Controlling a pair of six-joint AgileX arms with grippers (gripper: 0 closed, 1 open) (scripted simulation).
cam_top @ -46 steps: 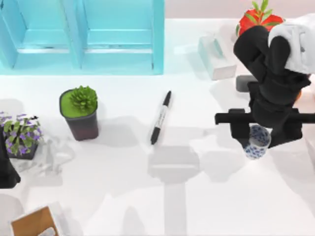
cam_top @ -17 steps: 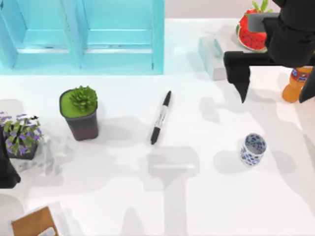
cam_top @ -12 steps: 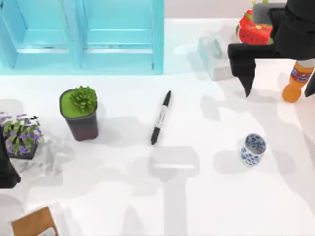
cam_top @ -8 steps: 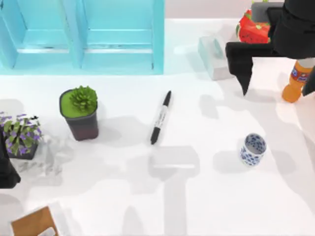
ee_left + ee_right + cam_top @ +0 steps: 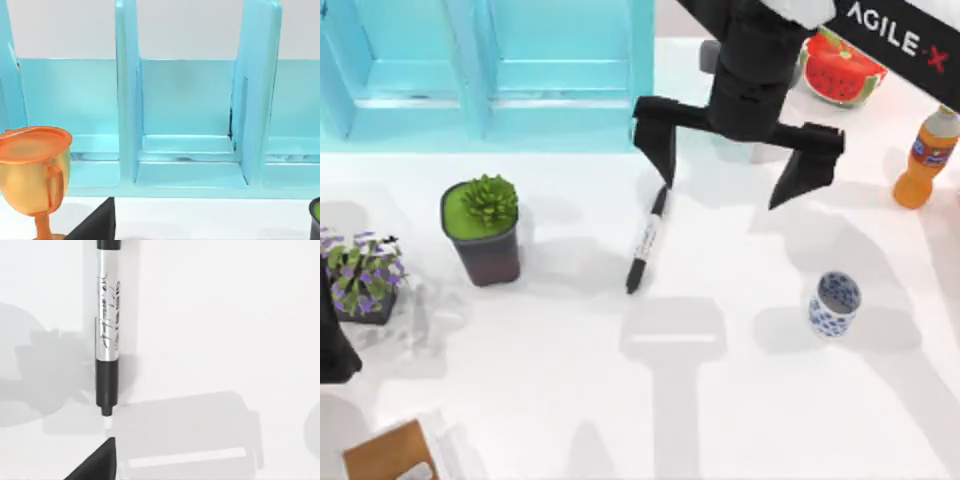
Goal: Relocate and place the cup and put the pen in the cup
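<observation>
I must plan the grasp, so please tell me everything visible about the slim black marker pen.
The slim black marker pen lies flat on the white table, near its middle, slanted. A pale label band with dark writing wraps its barrel; both ends are black. Nothing grips it: the open right gripper hovers above its far end.

- Pen (image 5: 645,243): top end tucked under one finger of right gripper (image 5: 738,165) in top view; right wrist view cuts its upper end at the edge.
- Pen label (image 5: 107,320): scribbly print, too small to read.
- Left arm (image 5: 332,345): just a dark bit at table's left edge, rest out of shot.
- Box (image 5: 392,452): cut off by bottom edge.
- Trophy (image 5: 34,175): base clipped in left wrist view.
- White box behind right arm: mostly covered.
</observation>
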